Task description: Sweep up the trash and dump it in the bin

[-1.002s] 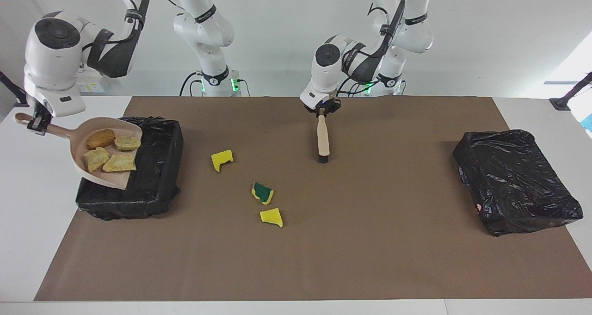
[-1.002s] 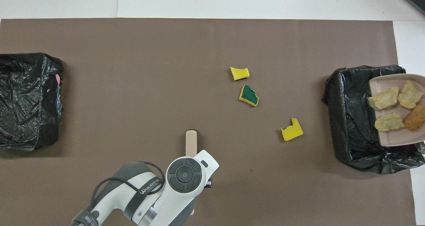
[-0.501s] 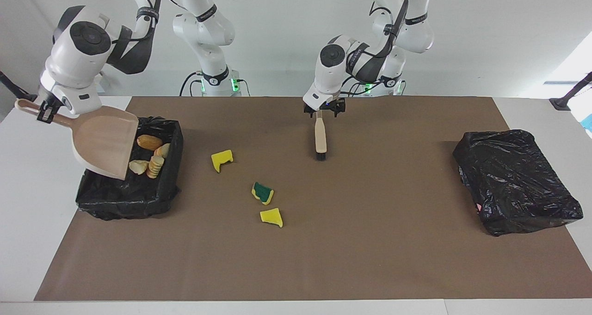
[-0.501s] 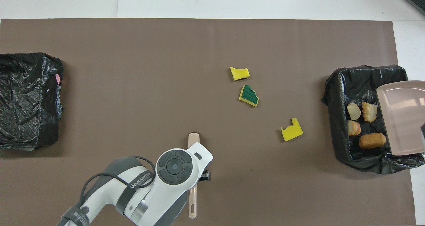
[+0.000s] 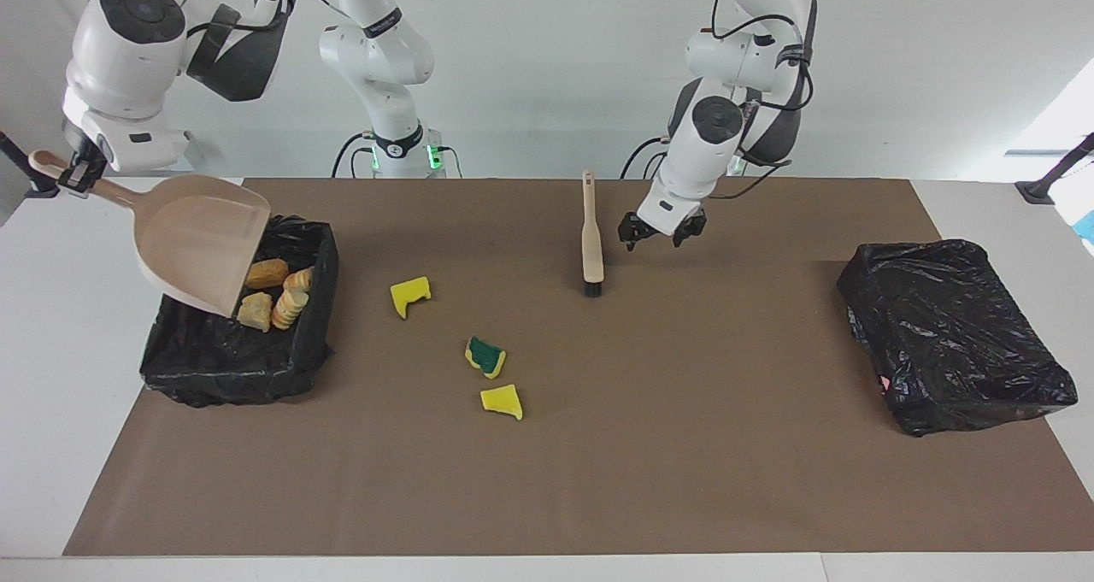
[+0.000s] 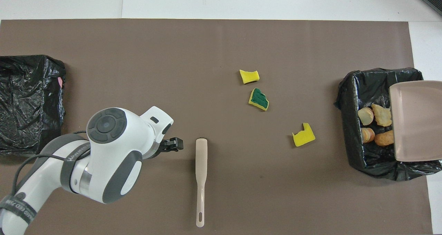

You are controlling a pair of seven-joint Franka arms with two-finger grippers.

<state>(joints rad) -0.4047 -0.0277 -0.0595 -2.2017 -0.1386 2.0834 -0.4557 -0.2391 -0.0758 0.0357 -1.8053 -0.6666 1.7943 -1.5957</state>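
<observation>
I am holding the beige dustpan (image 5: 198,242) by its handle in my right gripper (image 5: 72,168), fingers clamped on the handle's end, and tipping its mouth steeply down over the open black-lined bin (image 5: 248,361) at my right arm's end of the table. The pan is showing empty in the overhead view. Four tan-orange chunks (image 6: 375,126) are lying inside that bin, just beside the pan's lower lip.

My left gripper (image 5: 659,232) is hanging empty with its fingers spread, over the brown mat (image 5: 598,479) just beside the hand brush (image 5: 591,238), not touching it. The brush is lying flat on the mat, handle toward me and dark bristles pointing away.

Three sponge pieces are sitting on the mat between the brush and the open bin: a notched yellow piece (image 5: 410,295) nearest the bin, a green-faced piece (image 5: 486,356) farther from me, and a plain yellow piece (image 5: 502,401) just beside that one, farther still.

A second bin, wrapped over in black plastic (image 5: 953,334), is sitting at my left arm's end of the table.
</observation>
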